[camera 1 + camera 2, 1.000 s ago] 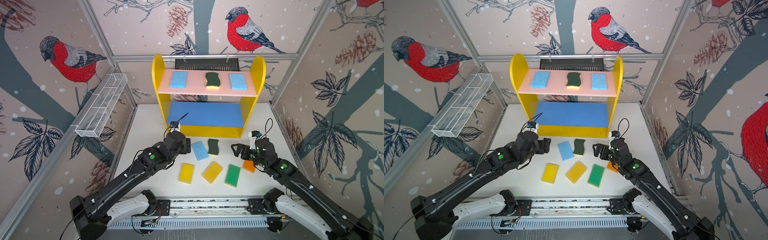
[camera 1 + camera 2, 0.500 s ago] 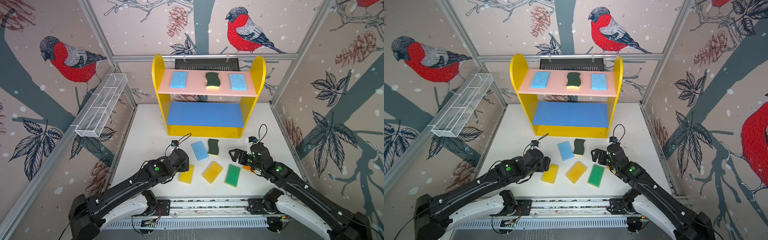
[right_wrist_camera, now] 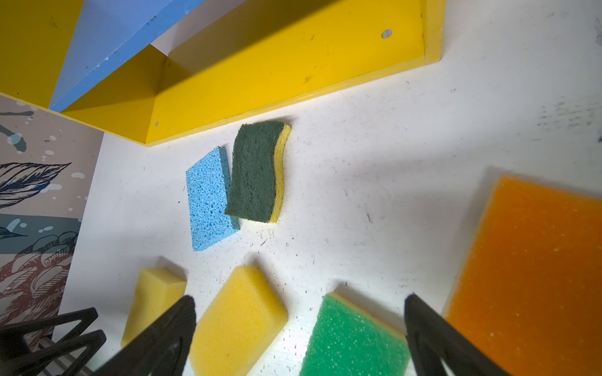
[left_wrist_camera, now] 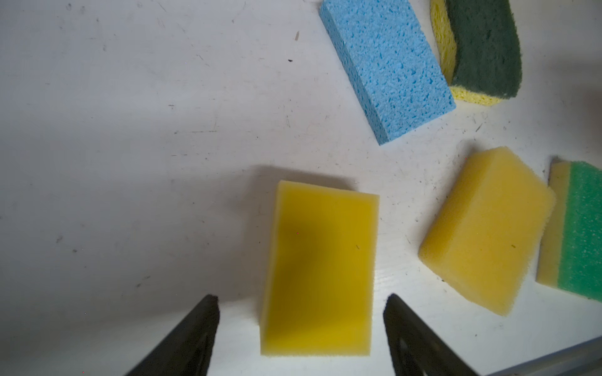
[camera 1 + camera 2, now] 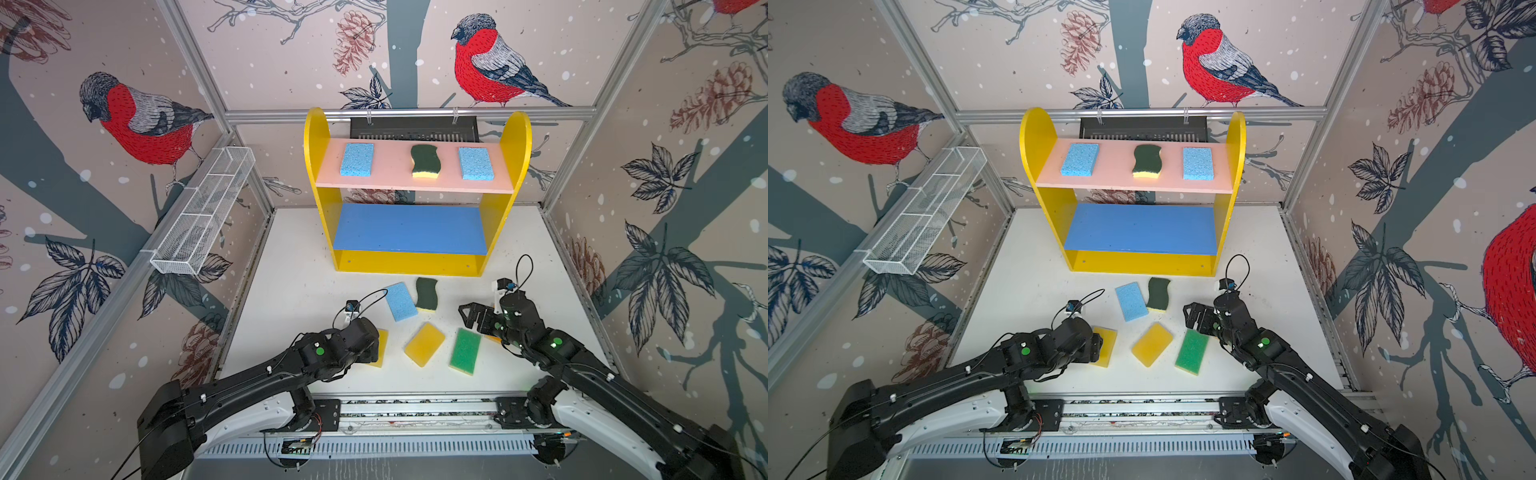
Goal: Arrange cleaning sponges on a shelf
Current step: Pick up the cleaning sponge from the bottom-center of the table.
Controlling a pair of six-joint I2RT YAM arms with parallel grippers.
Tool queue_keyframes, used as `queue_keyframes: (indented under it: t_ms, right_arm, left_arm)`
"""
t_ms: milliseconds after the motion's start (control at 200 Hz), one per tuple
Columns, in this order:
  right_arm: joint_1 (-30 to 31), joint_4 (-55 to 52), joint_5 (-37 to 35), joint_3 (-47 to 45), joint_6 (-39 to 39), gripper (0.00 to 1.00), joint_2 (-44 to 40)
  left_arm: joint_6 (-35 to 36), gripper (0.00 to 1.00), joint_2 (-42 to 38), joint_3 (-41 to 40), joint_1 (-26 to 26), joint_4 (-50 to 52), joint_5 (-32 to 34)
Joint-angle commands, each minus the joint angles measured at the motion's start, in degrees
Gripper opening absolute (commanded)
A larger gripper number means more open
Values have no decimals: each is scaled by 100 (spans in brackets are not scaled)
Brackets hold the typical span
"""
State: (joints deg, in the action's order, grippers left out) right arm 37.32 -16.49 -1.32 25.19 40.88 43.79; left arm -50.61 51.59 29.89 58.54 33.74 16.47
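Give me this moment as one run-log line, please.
left gripper: open, flanking yellow sponge | right gripper: open, near green sponge | shelf: three sponges on top board | table: six more

The white table carries the shelf near its back edge. The pink top board holds a blue sponge, a wavy green sponge and another blue sponge. Before the shelf lie a third blue sponge, apparently touching a second wavy sponge. Toward the front edge lie a yellow sponge, a darker yellow sponge, a green sponge and an orange sponge.
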Motion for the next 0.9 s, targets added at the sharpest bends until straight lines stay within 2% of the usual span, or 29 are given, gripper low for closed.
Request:
queue_keyframes:
  t_ms: [0, 145, 375, 640, 895]
  right_arm:
    - [21, 200, -121, 29, 21, 99, 99]
    - [30, 277, -46, 148, -89, 99, 363]
    - [44, 251, -33, 263, -188, 100, 560]
    - [47, 359, -97, 241, -294, 100, 611]
    - [36, 332, -131, 261, -439, 99, 719]
  left_arm:
    - [-163, 82, -81, -26, 186, 106, -47]
    - [-293, 83, -120, -103, 358, 89, -105]
    - [-587, 83, 339, -153, 810, 133, 34]
    - [-696, 86, 551, -150, 889, 154, -47]
    - [-415, 89, 814, -235, 937, -306, -100]
